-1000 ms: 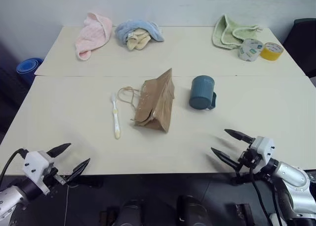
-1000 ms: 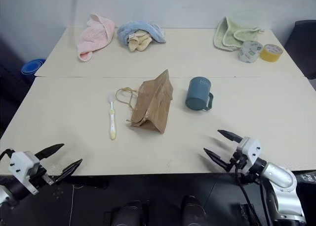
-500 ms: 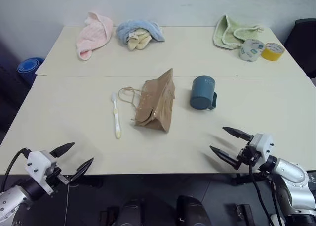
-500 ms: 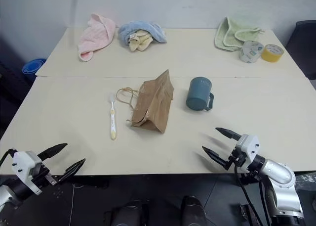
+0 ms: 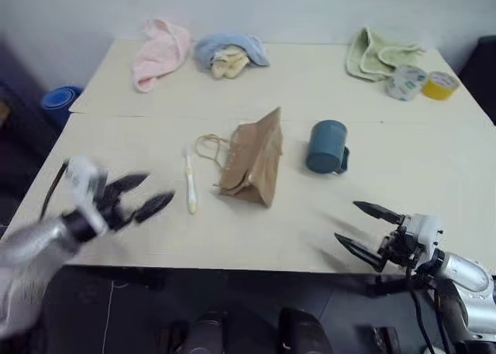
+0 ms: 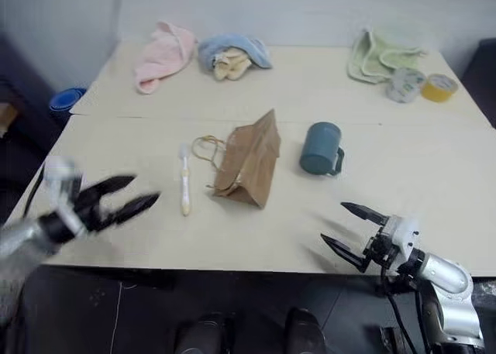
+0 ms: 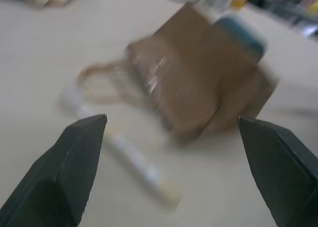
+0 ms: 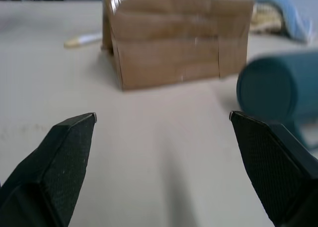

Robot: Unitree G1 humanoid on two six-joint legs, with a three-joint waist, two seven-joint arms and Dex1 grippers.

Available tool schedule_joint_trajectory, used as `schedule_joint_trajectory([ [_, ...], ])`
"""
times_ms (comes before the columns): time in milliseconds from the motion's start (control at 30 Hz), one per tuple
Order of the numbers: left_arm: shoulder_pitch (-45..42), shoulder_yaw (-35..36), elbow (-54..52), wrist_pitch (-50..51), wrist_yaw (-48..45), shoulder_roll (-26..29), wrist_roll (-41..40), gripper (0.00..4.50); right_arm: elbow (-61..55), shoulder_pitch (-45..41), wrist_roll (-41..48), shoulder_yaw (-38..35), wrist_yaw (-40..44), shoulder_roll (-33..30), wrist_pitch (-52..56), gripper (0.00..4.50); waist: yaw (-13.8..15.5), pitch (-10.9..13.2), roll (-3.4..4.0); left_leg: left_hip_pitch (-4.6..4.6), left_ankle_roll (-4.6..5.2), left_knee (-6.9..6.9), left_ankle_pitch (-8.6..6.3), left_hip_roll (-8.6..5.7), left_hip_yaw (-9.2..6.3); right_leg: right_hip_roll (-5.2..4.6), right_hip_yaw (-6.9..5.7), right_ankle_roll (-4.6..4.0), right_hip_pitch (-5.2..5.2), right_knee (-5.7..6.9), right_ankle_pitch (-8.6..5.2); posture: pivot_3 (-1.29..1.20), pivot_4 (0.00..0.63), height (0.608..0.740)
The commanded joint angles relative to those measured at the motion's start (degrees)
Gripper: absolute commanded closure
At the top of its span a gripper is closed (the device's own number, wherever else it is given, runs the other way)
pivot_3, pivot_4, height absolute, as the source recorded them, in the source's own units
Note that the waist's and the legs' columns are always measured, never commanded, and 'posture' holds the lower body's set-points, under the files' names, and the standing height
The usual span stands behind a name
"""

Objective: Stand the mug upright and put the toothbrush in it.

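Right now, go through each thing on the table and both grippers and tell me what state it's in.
mug: on its side, untouched
toothbrush: flat on the table, untouched
paper bag: lying down between them
left gripper: open, empty, near the toothbrush
right gripper: open, empty, at the table's near edge
towels: bunched at the far edge

Your left gripper point(image 5: 143, 199) and its arm are smeared by motion blur in the head views, so you cannot make out the finger outlines there. In the left wrist view the toothbrush point(image 7: 124, 160) is a soft pale streak, its bristle end unreadable, and the paper bag point(image 7: 198, 88) hides all but a sliver of the mug point(image 7: 241, 33). In the right wrist view the mug point(image 8: 278, 90) is cut off at the edge, and the bag point(image 8: 174, 43) covers most of the toothbrush point(image 8: 82, 39).
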Motion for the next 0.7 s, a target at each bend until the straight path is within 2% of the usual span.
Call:
schedule_joint_trajectory([
  [33,-20.42,-14.22,9.49,18.65,4.30,-1.21,0.15,0.04,-6.96,-1.42,6.51,-1.69,-0.50,1.74,0.69,0.00,-0.02,-0.01,-0.02,0.05,0.00,-0.01,0.00,-0.03,0.03,0.01,-0.05,0.05,0.03,0.05,0.03,0.00,0.150,0.740],
  [133,-33.95,-21.00,19.24,25.88,8.16,-7.86,4.32,0.04,-9.72,-1.62,6.31,-1.09,-2.24,2.95,1.32,0.00,-0.01,-0.02,-0.02,0.04,-0.05,-0.08,0.01,-0.06,0.02,0.05,-0.08,0.11,-0.06,0.18,0.06,0.00,0.150,0.740],
  [200,-38.88,-22.88,23.85,28.61,9.11,-11.78,6.36,0.04,-10.55,-1.53,5.98,-0.88,-3.27,3.64,1.51,0.00,-0.23,0.00,-0.06,0.00,-0.04,-0.13,0.01,-0.07,0.03,0.07,-0.10,0.11,-0.12,0.18,0.06,0.00,0.150,0.740],
  [333,-45.34,-28.51,32.71,28.00,9.61,-19.74,12.48,0.04,-12.16,0.46,4.12,-0.12,-5.12,4.64,1.33,0.00,-0.19,0.02,-0.08,-0.07,-0.04,-0.22,0.01,-0.06,0.10,0.10,-0.14,0.12,-0.22,0.03,0.06,0.00,0.150,0.740],
  [400,-46.94,-32.92,34.36,26.21,7.66,-21.40,16.00,0.04,-12.76,1.65,3.13,-0.38,-5.89,4.52,1.34,0.00,0.00,0.04,-0.12,-0.09,-0.04,-0.21,0.01,-0.07,0.13,0.09,-0.13,0.12,-0.22,0.00,0.06,0.00,0.150,0.740],
  [467,-47.16,-38.71,34.41,22.75,4.67,-20.10,20.65,0.42,-13.58,2.64,2.66,-0.79,-7.07,4.73,1.44,0.00,-0.05,0.04,-0.12,-0.10,-0.04,-0.14,0.02,-0.07,0.20,0.09,-0.07,0.12,-0.21,-0.05,0.06,0.00,0.150,0.740],
  [500,-47.01,-39.40,34.84,21.41,4.07,-20.00,22.11,0.56,-14.00,3.02,2.39,-0.91,-7.58,4.80,1.32,0.00,-0.13,0.04,-0.12,-0.08,-0.04,-0.14,0.03,-0.07,0.26,0.09,-0.02,0.12,-0.21,-0.05,0.06,0.00,0.150,0.740],
  [567,-46.92,-41.22,34.85,18.41,1.83,-19.24,24.90,1.21,-14.90,3.88,2.19,-1.08,-8.57,4.78,1.40,0.00,-0.20,0.04,-0.12,-0.05,-0.07,-0.14,0.06,-0.06,0.31,0.10,0.02,0.10,-0.21,-0.04,0.05,0.00,0.150,0.740],
  [700,-46.46,-37.45,33.99,16.49,1.26,-20.74,26.08,2.48,-16.12,5.15,2.07,-1.33,-9.94,4.35,1.80,0.00,0.02,0.04,-0.12,-0.07,-0.06,-0.13,0.07,-0.06,0.31,0.10,0.04,0.10,-0.21,-0.06,0.05,0.00,0.150,0.740],
])
